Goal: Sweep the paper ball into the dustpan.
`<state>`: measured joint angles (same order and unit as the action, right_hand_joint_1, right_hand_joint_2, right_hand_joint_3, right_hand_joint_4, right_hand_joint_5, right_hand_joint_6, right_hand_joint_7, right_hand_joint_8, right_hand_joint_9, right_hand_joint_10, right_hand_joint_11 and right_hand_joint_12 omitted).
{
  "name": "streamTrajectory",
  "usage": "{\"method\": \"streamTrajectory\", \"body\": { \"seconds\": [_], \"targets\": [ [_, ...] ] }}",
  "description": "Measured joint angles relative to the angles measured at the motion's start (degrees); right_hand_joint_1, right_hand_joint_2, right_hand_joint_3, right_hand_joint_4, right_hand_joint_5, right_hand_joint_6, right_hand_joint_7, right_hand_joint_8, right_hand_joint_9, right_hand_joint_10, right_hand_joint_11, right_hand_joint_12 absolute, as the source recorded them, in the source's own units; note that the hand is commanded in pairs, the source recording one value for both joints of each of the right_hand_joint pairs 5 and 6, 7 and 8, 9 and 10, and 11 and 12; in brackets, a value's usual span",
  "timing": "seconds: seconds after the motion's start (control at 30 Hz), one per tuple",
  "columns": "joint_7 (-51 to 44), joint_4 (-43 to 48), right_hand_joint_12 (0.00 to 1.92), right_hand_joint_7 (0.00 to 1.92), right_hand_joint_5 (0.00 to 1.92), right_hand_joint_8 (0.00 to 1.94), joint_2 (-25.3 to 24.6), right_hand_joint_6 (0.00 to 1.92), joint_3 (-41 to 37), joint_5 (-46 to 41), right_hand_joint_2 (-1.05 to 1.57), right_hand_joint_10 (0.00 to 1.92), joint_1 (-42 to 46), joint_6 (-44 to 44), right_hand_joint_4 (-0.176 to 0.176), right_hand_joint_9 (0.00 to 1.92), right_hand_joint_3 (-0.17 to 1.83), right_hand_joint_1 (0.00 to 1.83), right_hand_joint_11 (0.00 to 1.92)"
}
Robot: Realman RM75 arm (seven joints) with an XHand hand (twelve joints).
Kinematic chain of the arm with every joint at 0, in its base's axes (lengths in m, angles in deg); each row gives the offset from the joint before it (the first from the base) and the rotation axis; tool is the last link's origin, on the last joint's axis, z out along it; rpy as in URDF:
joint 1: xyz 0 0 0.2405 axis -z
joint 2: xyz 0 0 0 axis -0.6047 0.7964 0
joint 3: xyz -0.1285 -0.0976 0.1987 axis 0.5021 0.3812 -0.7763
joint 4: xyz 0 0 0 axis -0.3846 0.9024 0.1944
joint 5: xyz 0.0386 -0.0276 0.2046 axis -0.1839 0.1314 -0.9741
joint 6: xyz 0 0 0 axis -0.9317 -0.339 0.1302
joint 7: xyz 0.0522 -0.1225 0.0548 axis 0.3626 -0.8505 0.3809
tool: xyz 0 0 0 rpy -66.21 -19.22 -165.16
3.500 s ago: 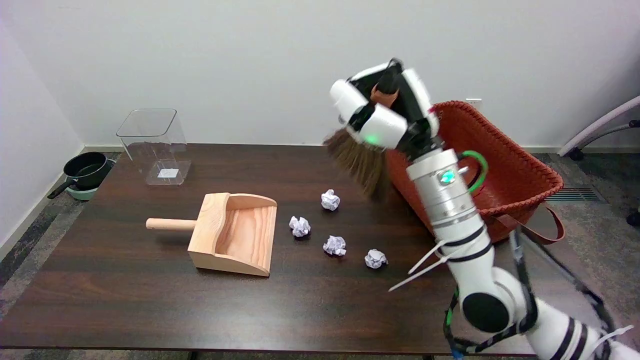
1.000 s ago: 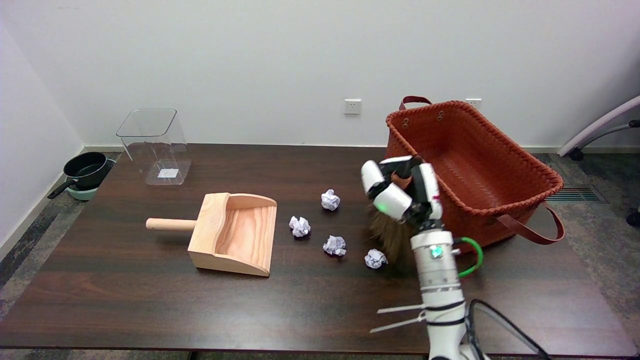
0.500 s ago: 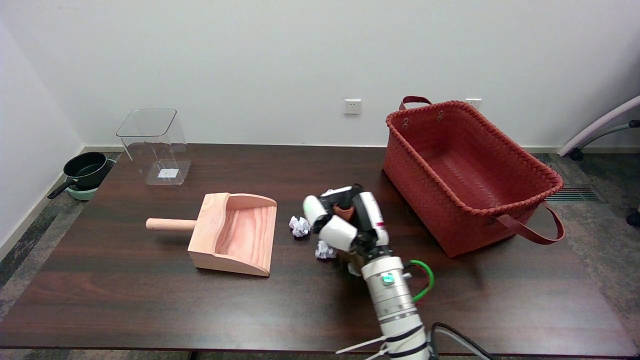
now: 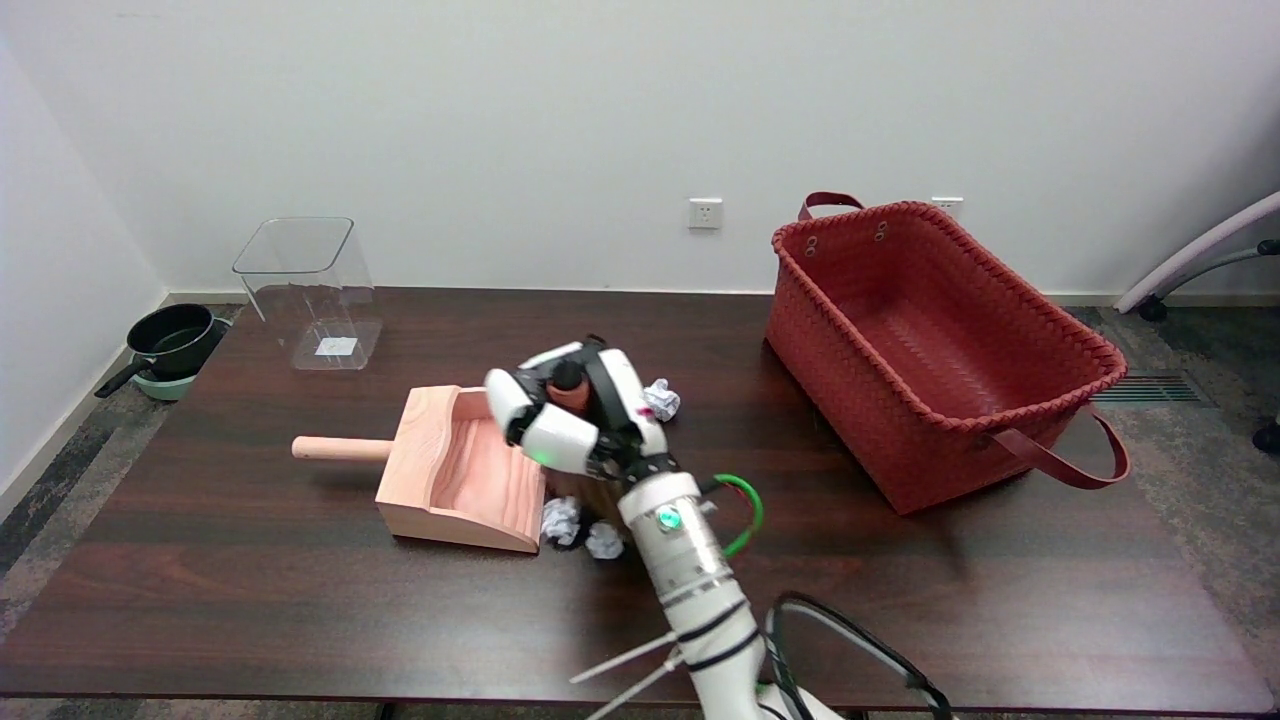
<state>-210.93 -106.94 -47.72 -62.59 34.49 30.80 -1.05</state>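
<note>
Presently: sweep under way, balls at the dustpan lip.

Right hand (image 4: pixel 572 415) grips the brush (image 4: pixel 568 383) by its handle, fingers wrapped round it, bristles hidden below. Two paper balls (image 4: pixel 562 520) lie on the tabletop (image 4: pixel 300 610) just beside the near corner of the dustpan (image 4: pixel 460 470), left of and below the hand. One ball (image 4: pixel 660 398) sits right of the hand, unswept. Judged: the next stroke must run leftward into the pan mouth.
</note>
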Motion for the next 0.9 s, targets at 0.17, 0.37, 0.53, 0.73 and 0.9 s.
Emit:
{"method": "streamTrajectory", "body": {
  "seconds": [0.17, 0.37, 0.53, 0.73, 0.9],
  "targets": [
    [0.0, 1.6, 1.92, 1.92, 1.92, 1.92, -1.8, 1.92, 0.9, 0.2, 1.52, 1.92, -3.4, 2.0, 0.0, 1.92, 1.15, 0.82, 1.92],
    [0.0, 3.1, 1.92, 1.92, 1.92, 1.92, -3.6, 1.92, 1.7, 0.2, 1.53, 1.92, -6.4, 3.7, 0.0, 1.92, 1.16, 0.81, 1.92],
    [0.0, 4.0, 1.92, 1.92, 1.92, 1.92, -4.7, 1.92, 2.1, 0.2, 1.53, 1.92, -8.4, 4.9, 0.0, 1.92, 1.16, 0.81, 1.92],
    [0.0, 3.9, 1.92, 1.92, 1.92, 1.92, -4.9, 1.92, 2.2, 0.2, 1.53, 1.92, -9.7, 5.1, 0.0, 1.92, 1.11, 0.83, 1.92],
    [0.0, 2.3, 1.92, 1.92, 1.92, 1.92, -4.0, 1.92, 2.2, 0.2, 1.54, 1.92, -10.1, 5.0, 0.0, 1.92, 1.09, 0.84, 1.92]
  ]
}}
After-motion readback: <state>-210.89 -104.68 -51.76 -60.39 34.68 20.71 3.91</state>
